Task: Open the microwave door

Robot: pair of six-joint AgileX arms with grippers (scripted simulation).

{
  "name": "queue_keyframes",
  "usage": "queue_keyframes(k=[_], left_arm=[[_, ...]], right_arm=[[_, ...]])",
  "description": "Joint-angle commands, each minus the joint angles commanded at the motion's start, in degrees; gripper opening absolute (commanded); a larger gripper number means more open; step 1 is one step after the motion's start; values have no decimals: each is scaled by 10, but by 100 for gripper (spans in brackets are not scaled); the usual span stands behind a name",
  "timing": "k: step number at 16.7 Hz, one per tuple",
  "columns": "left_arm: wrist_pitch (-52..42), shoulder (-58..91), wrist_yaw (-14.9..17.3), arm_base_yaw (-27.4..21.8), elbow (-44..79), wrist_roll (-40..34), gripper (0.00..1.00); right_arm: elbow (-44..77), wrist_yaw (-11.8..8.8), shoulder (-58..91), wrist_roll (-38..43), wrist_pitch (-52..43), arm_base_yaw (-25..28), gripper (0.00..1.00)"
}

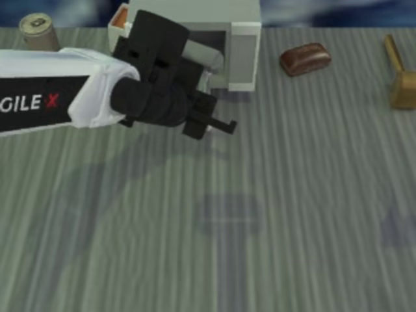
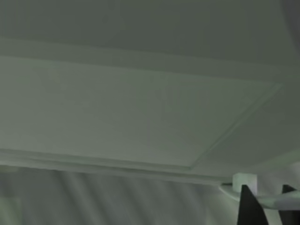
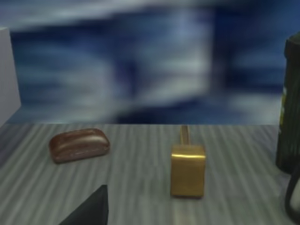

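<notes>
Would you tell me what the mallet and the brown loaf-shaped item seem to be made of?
The mallet looks like brass or gilded metal: even gold colour with a soft sheen. The brown loaf-shaped item looks like glossy bread or chocolate, with highlights along its rounded top; which one is unclear.

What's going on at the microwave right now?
Left gripper at the microwave door, fingers either side of its handle. Door swung partly open on the microwave. Right arm out of the top view. Nothing in the way.

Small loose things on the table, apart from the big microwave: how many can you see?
4 at least: a can at the far left, a white-and-orange box behind the left arm, a brown loaf-shaped block right of the microwave, and a golden mallet far right. More may be hidden.
</notes>
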Motion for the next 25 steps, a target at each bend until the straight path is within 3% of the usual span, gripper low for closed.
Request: queue_keyframes(k=[9,25], left_arm=[[2,-13,27,12,-17,32,0],[2,-13,27,12,-17,32,0]], right_arm=[[0,0,0,0,0,0,100],[0,0,0,0,0,0,100]])
